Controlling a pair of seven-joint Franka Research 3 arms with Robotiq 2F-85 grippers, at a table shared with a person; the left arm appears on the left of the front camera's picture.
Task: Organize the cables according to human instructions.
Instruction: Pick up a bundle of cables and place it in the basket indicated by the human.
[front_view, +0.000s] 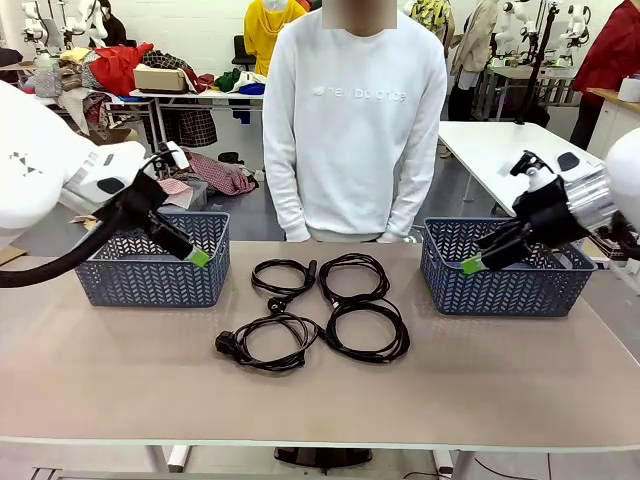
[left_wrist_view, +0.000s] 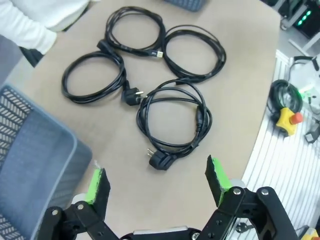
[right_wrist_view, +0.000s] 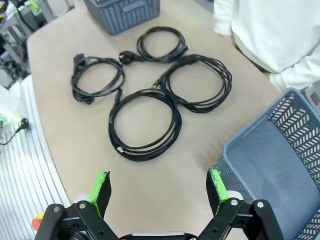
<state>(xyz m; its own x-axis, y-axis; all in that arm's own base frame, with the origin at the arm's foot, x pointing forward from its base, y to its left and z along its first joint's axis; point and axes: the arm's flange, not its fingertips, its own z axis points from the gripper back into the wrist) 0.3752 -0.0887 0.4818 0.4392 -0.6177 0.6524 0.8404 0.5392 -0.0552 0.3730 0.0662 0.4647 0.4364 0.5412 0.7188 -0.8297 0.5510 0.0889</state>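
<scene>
Front view: four coiled cables (front_view: 350, 302) lie clustered mid-counter (front_view: 120, 370), with a person (front_view: 355, 120) standing at their 12 o'clock. The left basket (front_view: 150, 280) sits at the cables' 9 o'clock and the right basket (front_view: 520, 290) at their 3 o'clock. The left fingers (front_view: 200, 257) hang at the left basket's near corner, and the right fingers (front_view: 472, 265) at the right basket's.

Left wrist view: the left fingers are spread and empty, with the cables at their 12 o'clock and the left basket at 9.

Right wrist view: the right fingers are spread and empty, with the cables at 12 and the right basket at 3.
</scene>
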